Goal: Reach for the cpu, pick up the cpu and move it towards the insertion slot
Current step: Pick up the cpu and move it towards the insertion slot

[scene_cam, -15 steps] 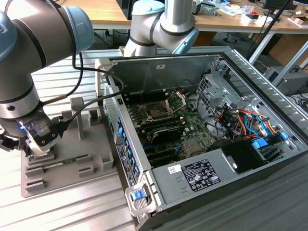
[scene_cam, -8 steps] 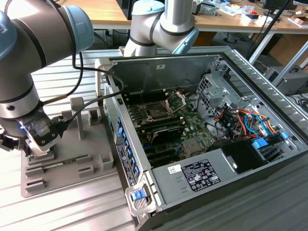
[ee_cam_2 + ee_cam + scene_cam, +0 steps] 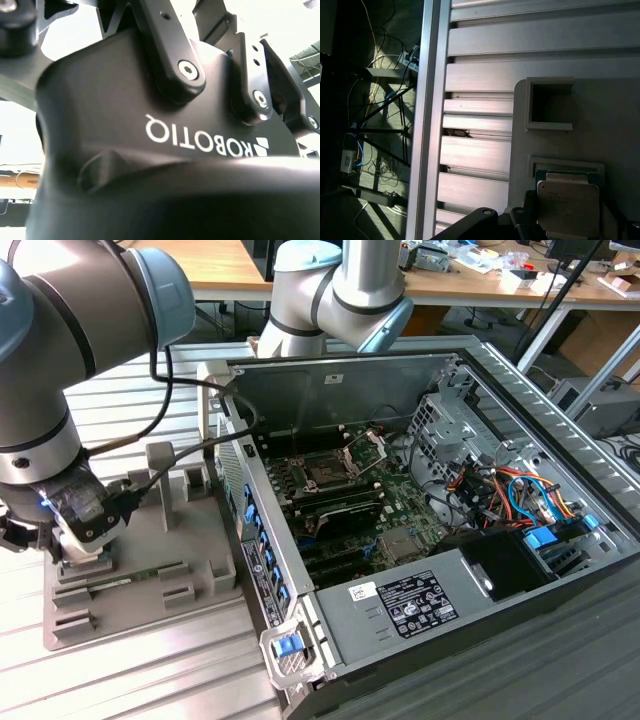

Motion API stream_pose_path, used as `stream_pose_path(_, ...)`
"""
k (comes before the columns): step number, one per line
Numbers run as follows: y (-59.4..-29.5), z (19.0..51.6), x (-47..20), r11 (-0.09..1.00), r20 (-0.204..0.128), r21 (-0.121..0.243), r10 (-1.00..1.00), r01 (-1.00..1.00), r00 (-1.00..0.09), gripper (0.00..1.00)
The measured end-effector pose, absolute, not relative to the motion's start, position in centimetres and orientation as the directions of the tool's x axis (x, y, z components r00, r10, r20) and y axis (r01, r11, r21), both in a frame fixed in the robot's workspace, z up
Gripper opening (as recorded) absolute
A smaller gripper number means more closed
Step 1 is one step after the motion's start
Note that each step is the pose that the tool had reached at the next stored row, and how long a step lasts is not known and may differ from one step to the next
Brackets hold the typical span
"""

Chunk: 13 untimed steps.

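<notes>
Exterior view: one end effector (image 3: pixel 78 540) low over the grey tray (image 3: pixel 215 580), well apart from the one insertion slot (image 3: pixel 325 472). Second wrist view: its black body, opening impossible to tell. First wrist view: one cpu (image 3: pixel 568 207) lying flat in that grey tray

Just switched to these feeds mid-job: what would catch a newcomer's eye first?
The open computer case dominates the exterior view's right, with the shiny-framed insertion slot inside. At the exterior view's left, the tool is down over the grey tray. In the first wrist view, the cpu lies in a tray holder.
</notes>
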State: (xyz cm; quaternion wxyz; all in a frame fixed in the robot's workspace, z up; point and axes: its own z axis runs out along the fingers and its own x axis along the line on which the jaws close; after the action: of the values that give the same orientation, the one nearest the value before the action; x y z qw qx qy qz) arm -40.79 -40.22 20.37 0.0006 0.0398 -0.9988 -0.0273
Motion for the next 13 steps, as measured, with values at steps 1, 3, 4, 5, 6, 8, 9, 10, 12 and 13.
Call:
stream_pose_path(1, -40.22, 20.38, -40.78, 0.995, -0.001, 0.055, -0.08, -0.079, -0.997, 0.55)
stream_pose_path(3, -40.22, 20.44, -40.79, 0.995, -0.001, 0.057, -0.079, -0.079, -0.997, 0.55)
stream_pose_path(4, -40.22, 20.45, -40.79, 0.995, -0.001, 0.057, -0.079, -0.079, -0.997, 0.55)
stream_pose_path(5, -40.22, 20.48, -40.79, 0.995, -0.001, 0.059, -0.079, -0.079, -0.997, 0.55)
stream_pose_path(6, -40.22, 20.5, -40.78, 0.995, -0.001, 0.06, -0.079, -0.079, -0.997, 0.55)
stream_pose_path(8, -40.22, 20.53, -40.78, 0.995, -0.001, 0.061, -0.08, -0.079, -0.997, 0.55)
stream_pose_path(9, -40.22, 20.55, -40.79, 0.995, -0.001, 0.063, -0.079, -0.079, -0.997, 0.55)
stream_pose_path(10, -40.22, 20.56, -40.78, 0.995, -0.002, 0.064, -0.079, -0.079, -0.997, 0.55)
stream_pose_path(12, -40.22, 20.57, -40.78, 0.995, -0.002, 0.066, -0.079, -0.079, -0.997, 0.55)
stream_pose_path(13, -40.22, 20.58, -40.79, 0.995, -0.002, 0.067, -0.079, -0.079, -0.997, 0.55)
